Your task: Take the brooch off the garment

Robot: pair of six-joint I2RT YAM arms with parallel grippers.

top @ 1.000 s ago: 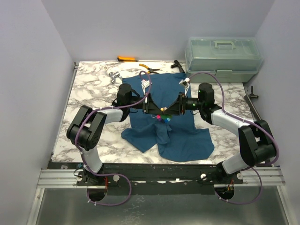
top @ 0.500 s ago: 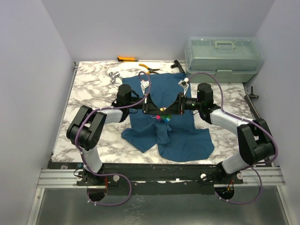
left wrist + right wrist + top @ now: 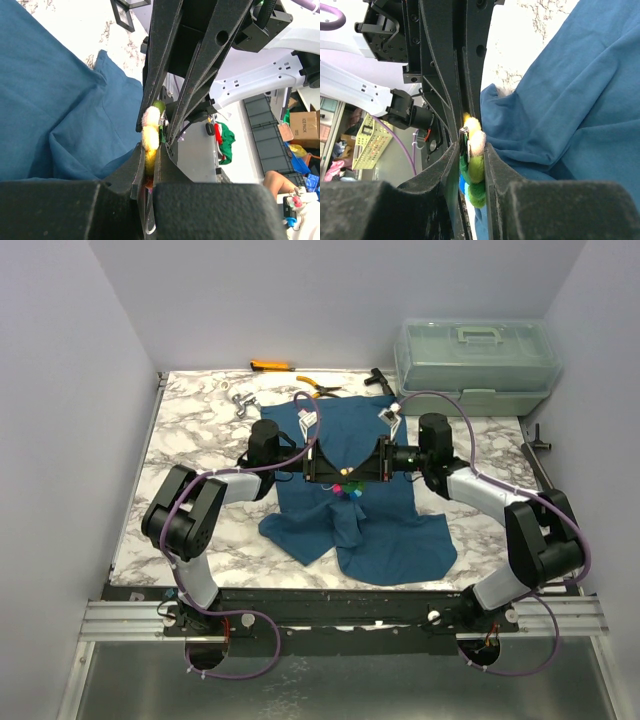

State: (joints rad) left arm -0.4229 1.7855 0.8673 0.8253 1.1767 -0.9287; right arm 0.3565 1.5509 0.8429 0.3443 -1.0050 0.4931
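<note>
The teal-blue garment (image 3: 385,535) lies spread on the marble table, bunched up in the middle. The brooch (image 3: 348,490), a small cluster of yellow, green, magenta and blue beads, sits above that bunched fold. My left gripper (image 3: 335,478) and right gripper (image 3: 364,478) meet tip to tip over it. In the left wrist view my gripper (image 3: 150,152) is shut on the brooch's yellow and cream beads (image 3: 150,136). In the right wrist view my gripper (image 3: 471,152) is shut on the cream and green beads (image 3: 476,157), with the garment (image 3: 570,100) just beside them.
A clear plastic toolbox (image 3: 475,362) stands at the back right. Orange-handled pliers (image 3: 320,388), a yellow-handled tool (image 3: 270,366), a black tool (image 3: 378,378) and small metal parts (image 3: 240,402) lie along the table's back. A black piece (image 3: 538,438) sits at the right edge.
My right arm has shifted slightly to the left, toward the left gripper. The left gripper stays closed at the brooch, and the right gripper has just closed on it.
</note>
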